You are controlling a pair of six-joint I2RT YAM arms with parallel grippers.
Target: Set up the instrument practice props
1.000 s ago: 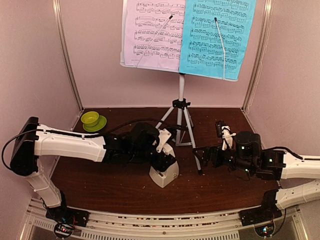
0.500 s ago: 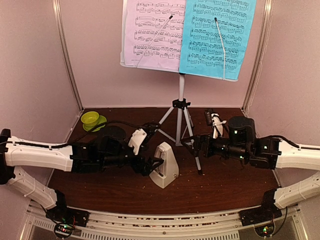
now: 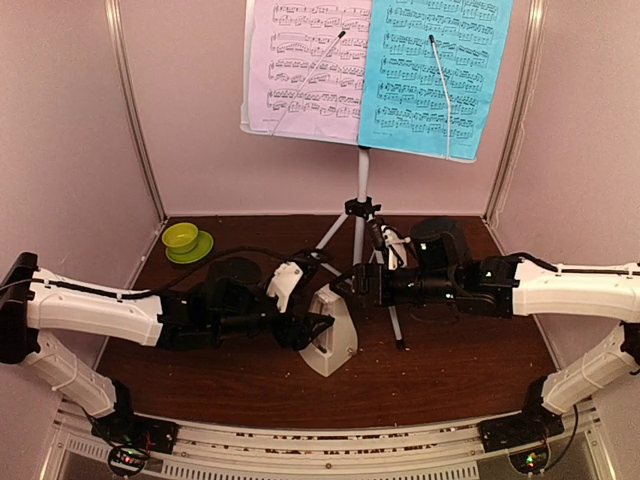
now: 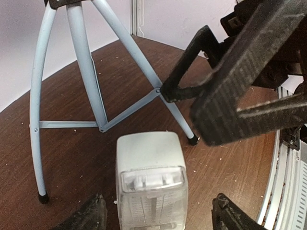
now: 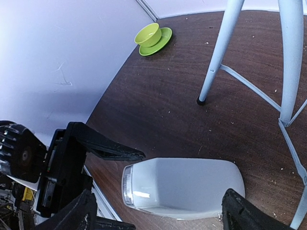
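Top external view: both grippers flank the metronome (image 3: 331, 338), and neither has hold of it.
The metronome stands on the table (image 3: 250, 385) at 6 o'clock from the tripod (image 3: 362, 210), near its front leg. The left gripper (image 3: 318, 327) reaches in from 9 o'clock and the right gripper (image 3: 350, 283) from 3 o'clock. Both have their jaws spread, with no visible contact. The case looks light, hard and smooth, and it tapers upward, so fingers could slide off. Best to grip low on the flat flanks.
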